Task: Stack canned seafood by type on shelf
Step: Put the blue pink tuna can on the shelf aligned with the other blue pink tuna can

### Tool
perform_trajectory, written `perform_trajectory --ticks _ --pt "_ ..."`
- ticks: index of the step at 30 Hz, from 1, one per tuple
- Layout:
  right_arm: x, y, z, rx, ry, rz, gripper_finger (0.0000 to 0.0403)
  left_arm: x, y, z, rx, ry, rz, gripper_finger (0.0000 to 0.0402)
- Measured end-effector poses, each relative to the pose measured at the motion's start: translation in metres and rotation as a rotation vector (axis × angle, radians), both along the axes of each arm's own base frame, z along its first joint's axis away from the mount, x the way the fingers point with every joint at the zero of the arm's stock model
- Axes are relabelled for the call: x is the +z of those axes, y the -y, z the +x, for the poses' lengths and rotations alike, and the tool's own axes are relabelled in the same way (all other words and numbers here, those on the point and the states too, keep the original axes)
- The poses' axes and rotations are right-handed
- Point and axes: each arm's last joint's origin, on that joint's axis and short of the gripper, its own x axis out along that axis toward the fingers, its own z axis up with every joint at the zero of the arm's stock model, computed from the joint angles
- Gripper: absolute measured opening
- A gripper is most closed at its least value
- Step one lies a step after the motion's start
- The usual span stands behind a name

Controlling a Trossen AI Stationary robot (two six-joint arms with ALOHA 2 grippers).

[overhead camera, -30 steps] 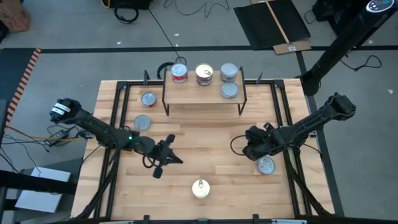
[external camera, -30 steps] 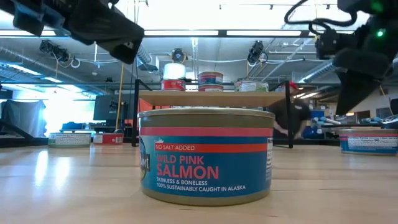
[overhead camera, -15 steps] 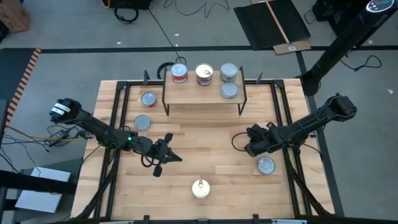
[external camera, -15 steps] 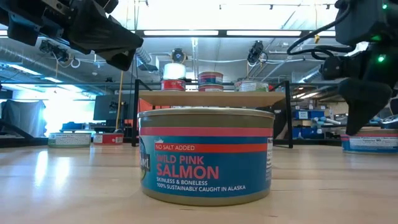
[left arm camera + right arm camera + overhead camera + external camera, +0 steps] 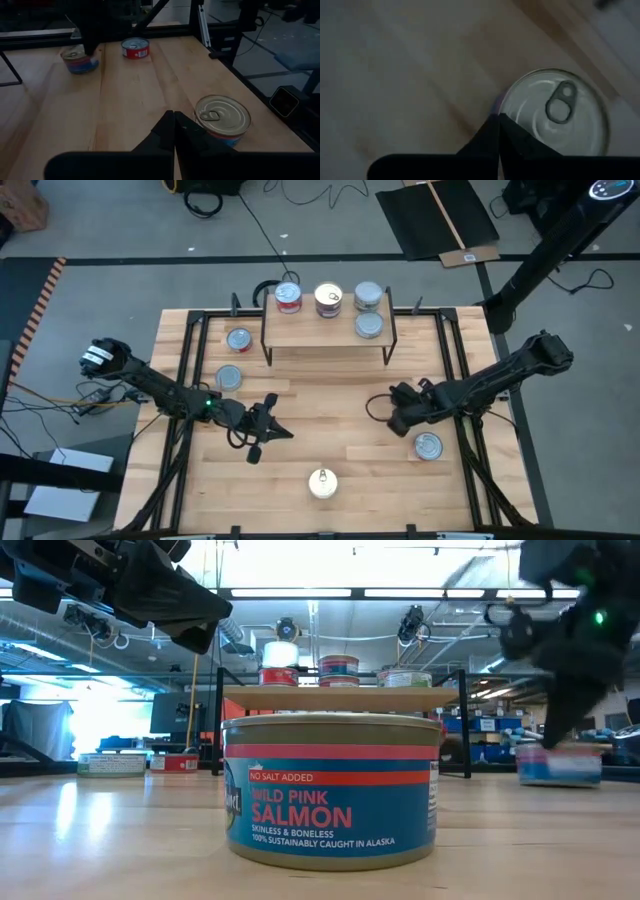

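Right hand (image 5: 392, 418) closed on can's rim, holding it | held can (image 5: 428, 446): silver pull-tab top, side possibly purple

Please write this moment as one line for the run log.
left gripper: shut, empty, above table | right gripper: shut on tin's rim, holding it | shelf: four tins | phase: moving a tin

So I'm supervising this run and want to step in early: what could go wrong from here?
1. The right gripper is shut and empty beside the silver-topped can; moving on like this could nudge the can toward the table's right edge.
2. The shelf already holds four cans, a red one among them; further cans may knock them.
3. The left gripper, also shut, hovers near the salmon can and could bump it.
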Motion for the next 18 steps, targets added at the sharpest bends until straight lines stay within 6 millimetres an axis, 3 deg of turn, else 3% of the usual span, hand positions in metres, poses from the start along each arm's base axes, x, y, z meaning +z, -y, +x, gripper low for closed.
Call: perform_trajectory --ticks 10,18 --pt "0.035 -0.013 0.038 0.132 0.314 0.085 0.0003 0.001 0.000 0.000 0.003 0.007 0.000 0.0007" --pt "0.037 -0.007 0.045 0.024 0.398 0.195 0.0002 0.001 0.000 0.000 0.006 0.005 -0.011 0.0007"
